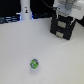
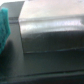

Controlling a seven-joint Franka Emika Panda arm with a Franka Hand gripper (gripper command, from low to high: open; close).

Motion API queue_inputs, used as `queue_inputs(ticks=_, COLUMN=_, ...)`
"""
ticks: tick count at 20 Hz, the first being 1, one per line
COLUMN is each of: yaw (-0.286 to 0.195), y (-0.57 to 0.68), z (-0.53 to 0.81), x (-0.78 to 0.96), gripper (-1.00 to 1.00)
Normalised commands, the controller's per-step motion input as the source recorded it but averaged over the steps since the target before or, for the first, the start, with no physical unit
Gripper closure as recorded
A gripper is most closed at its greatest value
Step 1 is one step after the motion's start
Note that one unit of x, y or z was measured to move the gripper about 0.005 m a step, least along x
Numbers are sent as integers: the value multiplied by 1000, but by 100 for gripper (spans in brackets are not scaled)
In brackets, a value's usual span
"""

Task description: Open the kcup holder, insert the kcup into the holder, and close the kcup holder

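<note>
The kcup holder (image 1: 63, 29) is a black boxy block at the back on the exterior view's right. My gripper (image 1: 64, 21) hangs right over its top, white body above and dark fingers spread down at the block. The wrist view shows the block's dark glossy top (image 2: 50, 32) very close, with one teal finger pad (image 2: 4, 30) at the picture's edge and nothing held. The kcup (image 1: 34, 63), a tiny green pod with a dark bluish top, lies on the white table (image 1: 55, 60) well in front of the holder, toward the exterior view's left.
A white bottle-shaped object (image 1: 25, 11) stands at the back on the exterior view's left, with dark equipment (image 1: 9, 19) beside it along the table's far edge.
</note>
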Motion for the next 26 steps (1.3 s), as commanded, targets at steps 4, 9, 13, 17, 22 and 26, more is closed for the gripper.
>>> queue_inputs(ticks=4, yaw=-2, y=26, z=-103, x=-216, gripper=100)
queue_inputs(ticks=9, yaw=-6, y=8, z=-4, x=-51, gripper=100)
queue_inputs(ticks=13, yaw=-8, y=-1, z=-3, x=2, gripper=100)
queue_inputs(ticks=17, yaw=-44, y=-22, z=91, x=462, gripper=100)
queue_inputs(ticks=22, yaw=-80, y=-95, z=186, x=725, gripper=100)
queue_inputs(ticks=26, yaw=-85, y=-152, z=235, x=933, gripper=100)
